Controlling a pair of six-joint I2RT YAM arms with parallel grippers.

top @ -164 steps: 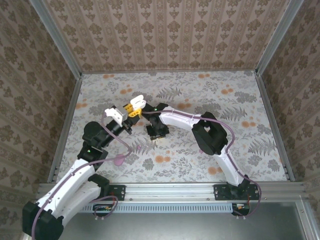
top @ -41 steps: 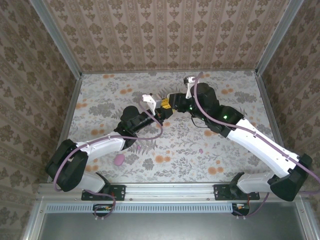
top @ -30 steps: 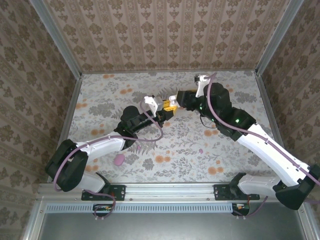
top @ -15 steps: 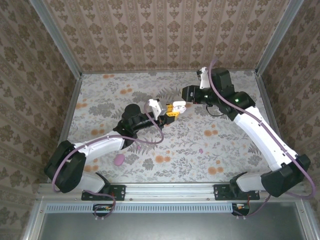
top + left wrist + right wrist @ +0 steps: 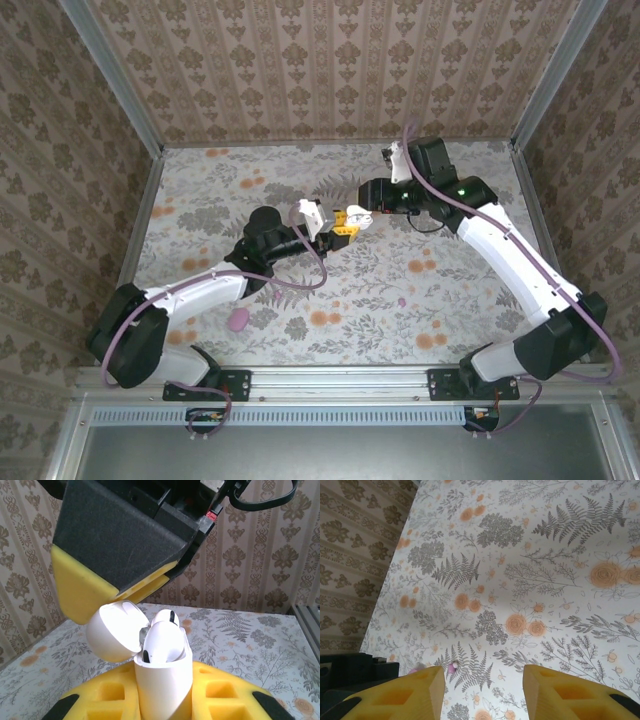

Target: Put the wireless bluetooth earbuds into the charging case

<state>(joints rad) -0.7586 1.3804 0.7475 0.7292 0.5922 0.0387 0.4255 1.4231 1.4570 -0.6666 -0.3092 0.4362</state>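
The left end effector [image 5: 162,702] is pinching a white charging case [image 5: 162,685] between its yellow fingers [image 5: 100,702], which are pressing in on the lower body of the case from both sides. It is holding the case upright in the air above the floral tabletop [image 5: 545,555], near the middle of the workspace. The hinged lid [image 5: 112,632] is hanging open, toward the left in the left wrist view. Two white earbuds [image 5: 162,642] are sitting in the open case, one behind the other. Their rounded heads are poking up over the rim, each showing a small dark spot.

The right end effector [image 5: 485,690] is hovering with its fingers spread partway and nothing between them. Through the gap I am seeing only the patterned tabletop far below. In the left wrist view, one of its yellow pads [image 5: 85,592] is sitting right at the top of the open lid. It is looking as if it touches there, though I cannot tell for sure. From overhead, the two end effectors are meeting almost tip to tip.

A pink pebble-shaped case [image 5: 238,320] is lying on the tabletop toward the front left, just beside the left arm [image 5: 190,290]. A pink earbud [image 5: 402,300] is lying alone, well apart from it, right of centre.
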